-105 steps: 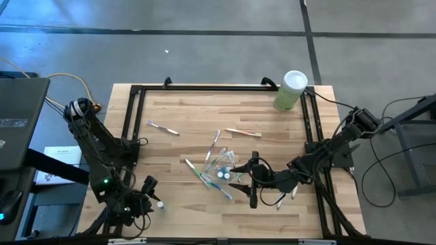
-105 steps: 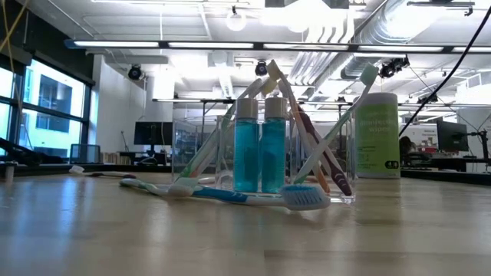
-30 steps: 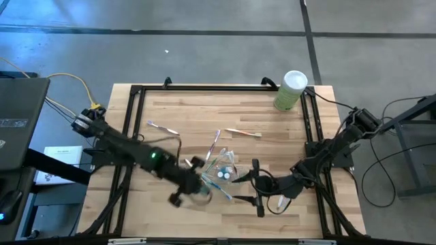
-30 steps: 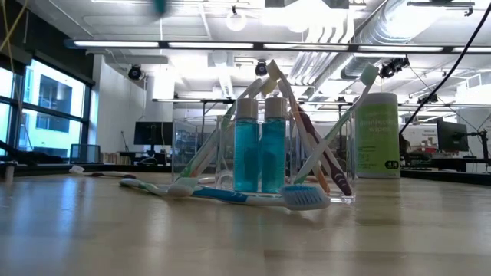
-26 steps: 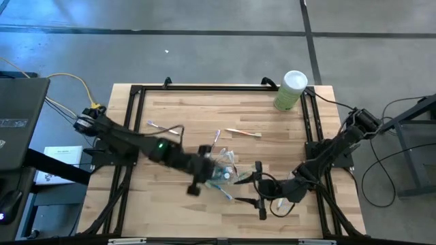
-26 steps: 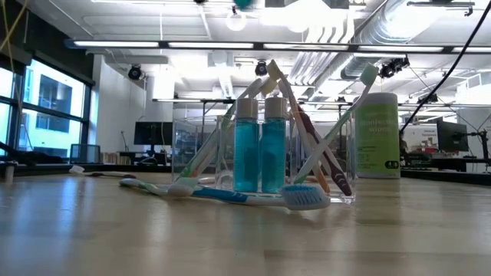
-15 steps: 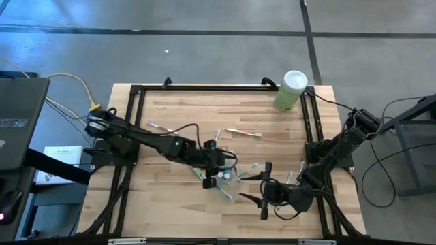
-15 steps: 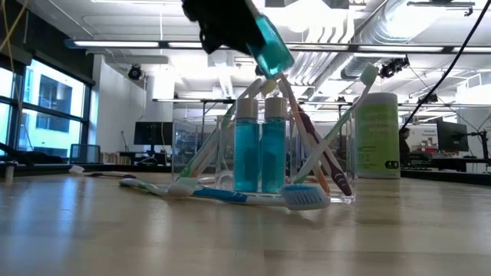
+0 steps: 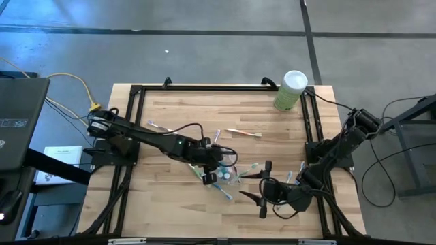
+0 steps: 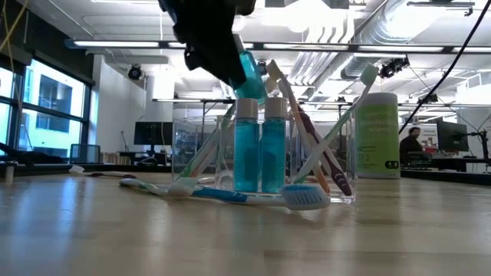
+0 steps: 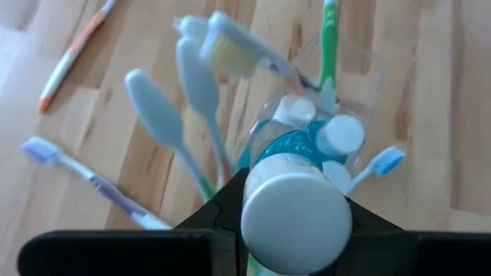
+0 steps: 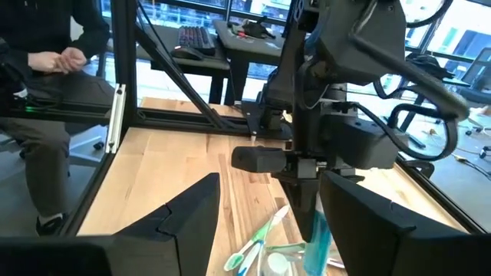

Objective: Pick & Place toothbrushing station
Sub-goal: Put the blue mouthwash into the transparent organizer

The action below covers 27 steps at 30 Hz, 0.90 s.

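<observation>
My left gripper (image 10: 230,65), jaws clamped on teal bottle (image 10: 249,73), hangs tilted over clear cup (image 9: 223,170) mid-tabletop; w/ brushes crowding, it could jam or tip. Right jaws open nearby.

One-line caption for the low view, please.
Left gripper lowers a tilted teal mouthwash bottle above the clear cup already holding two bottles and toothbrushes.

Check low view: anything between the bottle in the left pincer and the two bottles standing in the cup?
Nothing. In the low view the held teal bottle hangs just above the white caps of the standing bottles in the clear cup; only a small gap.
</observation>
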{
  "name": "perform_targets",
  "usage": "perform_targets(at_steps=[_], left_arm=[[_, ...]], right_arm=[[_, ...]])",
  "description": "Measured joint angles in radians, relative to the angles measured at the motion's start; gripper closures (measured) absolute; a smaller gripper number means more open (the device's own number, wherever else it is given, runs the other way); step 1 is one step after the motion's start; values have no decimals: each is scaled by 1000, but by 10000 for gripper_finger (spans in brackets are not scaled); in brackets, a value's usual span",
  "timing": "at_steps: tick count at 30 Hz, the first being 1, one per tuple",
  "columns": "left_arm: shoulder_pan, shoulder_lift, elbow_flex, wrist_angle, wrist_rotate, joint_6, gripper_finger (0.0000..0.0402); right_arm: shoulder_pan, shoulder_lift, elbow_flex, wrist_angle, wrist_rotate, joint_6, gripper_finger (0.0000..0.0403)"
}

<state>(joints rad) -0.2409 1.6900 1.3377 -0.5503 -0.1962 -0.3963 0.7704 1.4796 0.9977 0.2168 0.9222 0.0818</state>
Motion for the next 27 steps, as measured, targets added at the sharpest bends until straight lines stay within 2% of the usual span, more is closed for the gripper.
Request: perform_targets(at_steps=[11, 16, 20, 27], left_arm=[[11, 43, 2, 19, 54, -2, 331], [30, 83, 2, 5, 135, -50, 331], [42, 91, 2, 2, 142, -46, 330], [44, 83, 4, 11, 175, -17, 299]], right_arm=[[0, 0, 0, -39, 0, 23, 186], [0, 0, 0, -54, 0, 31, 186], [-3, 0, 0, -56, 0, 31, 186], [-6, 0, 0, -72, 0, 31, 186]])
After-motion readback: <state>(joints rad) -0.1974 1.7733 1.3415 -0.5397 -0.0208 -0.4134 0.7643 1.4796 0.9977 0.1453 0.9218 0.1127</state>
